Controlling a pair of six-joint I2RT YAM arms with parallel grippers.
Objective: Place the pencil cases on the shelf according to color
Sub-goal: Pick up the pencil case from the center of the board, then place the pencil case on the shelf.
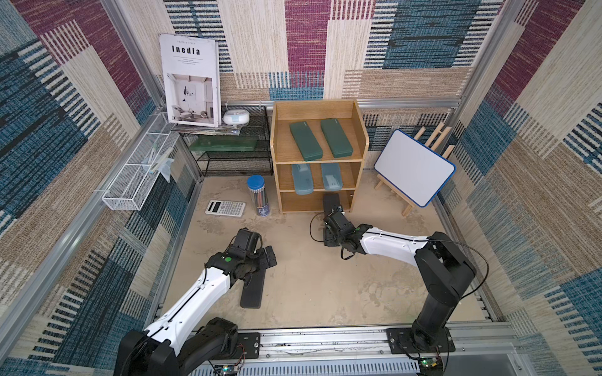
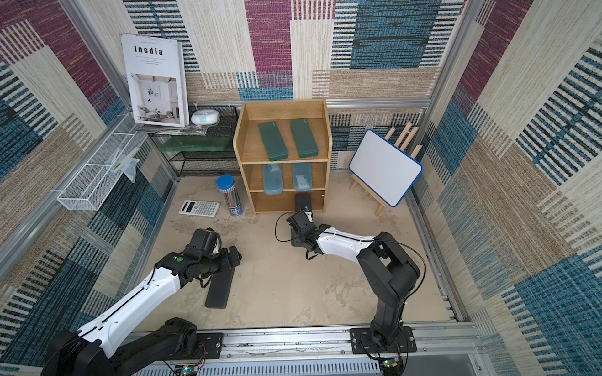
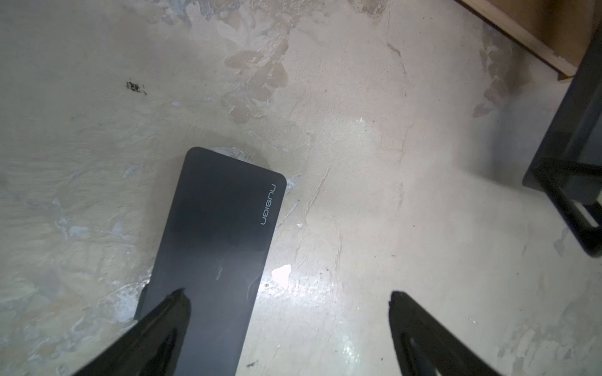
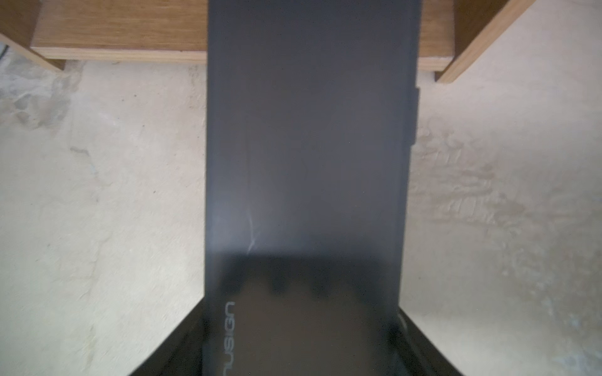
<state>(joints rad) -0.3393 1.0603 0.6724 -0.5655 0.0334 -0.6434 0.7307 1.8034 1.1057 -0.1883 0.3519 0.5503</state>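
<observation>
Pencil cases are lying sorted by tier: the left green case [image 1: 306, 140] and the right green case [image 1: 336, 138] are resting side by side on the top tier of the shelf [image 1: 314, 110]. The left blue case [image 1: 302, 178] and the right blue case [image 1: 331, 176] are sitting on the middle tier, their near ends poking past its front edge. I am bracketing the near end of the right black case [image 4: 306, 146] with my right pincer [image 4: 301, 325], 1 finger [image 4: 182, 351] running along each long edge; I cannot tell whether they are pressing it or only flanking it. That case is pointing lengthwise into the bottom tier, its far end lying inside toward the right, the rest stretching out over the table [image 1: 325, 286]. My left pincer [image 3: 288, 294] is hanging wide open, gripping nothing, above the left black case [image 3: 215, 234], which is lying flat on the table, near and left, well apart from the shelf. 1 finger [image 3: 163, 325] is crossing over that case, the other over bare table beside it.
</observation>
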